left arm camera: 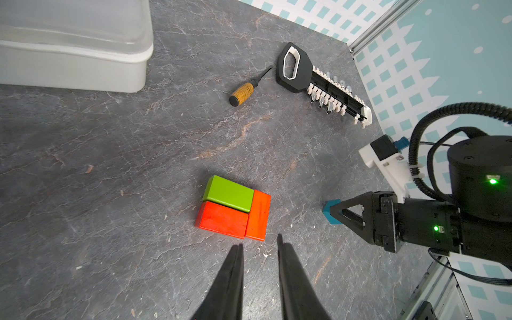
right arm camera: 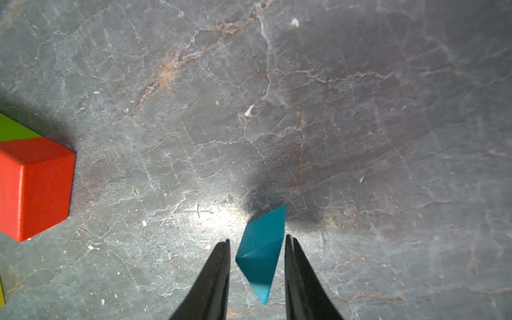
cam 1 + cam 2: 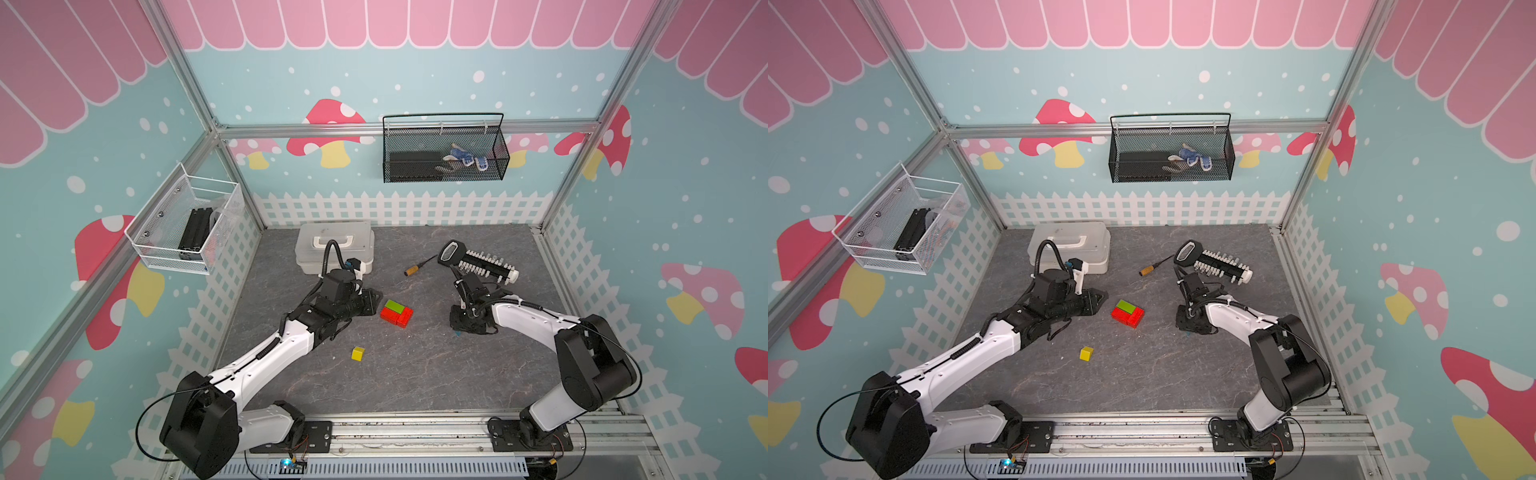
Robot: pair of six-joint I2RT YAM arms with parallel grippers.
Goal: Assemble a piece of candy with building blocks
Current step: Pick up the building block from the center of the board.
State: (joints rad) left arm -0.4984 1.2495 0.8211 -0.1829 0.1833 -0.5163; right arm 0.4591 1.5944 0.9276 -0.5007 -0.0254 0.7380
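Two red bars and a green bar (image 3: 395,306) lie pressed together as a block body (image 3: 397,312) (image 3: 1128,312) (image 1: 232,210) mid-table. A small yellow block (image 3: 357,353) (image 3: 1086,353) sits alone nearer the front. My left gripper (image 1: 259,245) (image 3: 376,298) hovers just left of the body, open with nothing between its fingers. My right gripper (image 2: 257,239) (image 3: 461,326) is down at the table to the right, its jaws straddling the blue triangle block (image 2: 260,255) (image 1: 331,213). A thin gap shows beside one finger, and the block rests on the table.
A white lidded box (image 3: 332,245) stands at the back left. A yellow-handled screwdriver (image 3: 417,266) and a black-and-white bit rack (image 3: 482,262) lie at the back right. A black mesh basket (image 3: 444,149) and a white wire basket (image 3: 187,220) hang on the walls.
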